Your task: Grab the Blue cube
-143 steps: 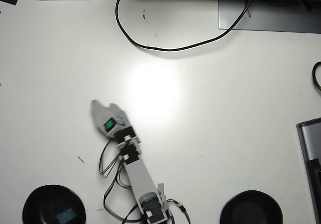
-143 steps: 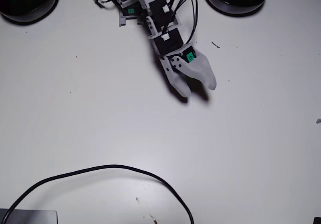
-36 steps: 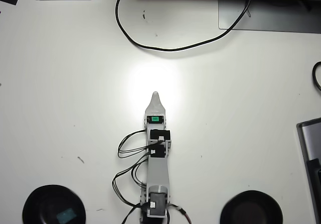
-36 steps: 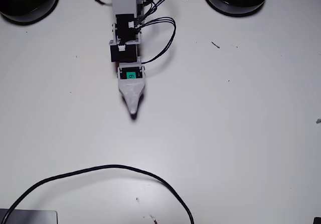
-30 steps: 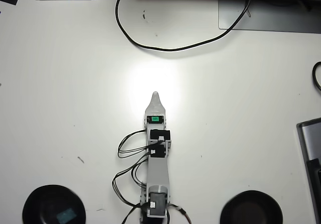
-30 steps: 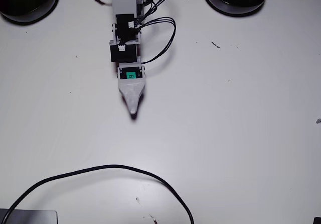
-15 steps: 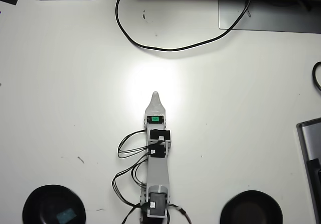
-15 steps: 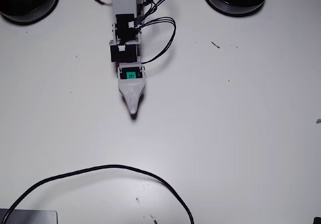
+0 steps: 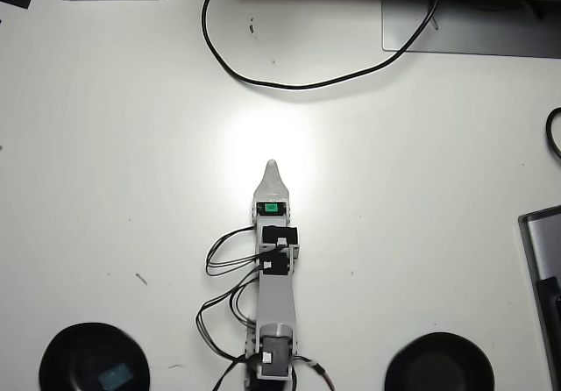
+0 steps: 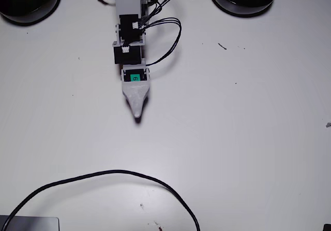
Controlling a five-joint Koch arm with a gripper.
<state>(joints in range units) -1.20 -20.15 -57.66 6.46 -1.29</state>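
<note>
Two dark bowls were seen at the bottom of the overhead view, and the Blue cube lay inside the left bowl, while the right bowl held nothing that could be made out. The gripper was stretched out flat over the bare white table, well apart from the cube, with only one pointed tip shown in either view, so whether its jaws were together or apart could not be told. Beyond the tip a black cable was looped across the table.
</note>
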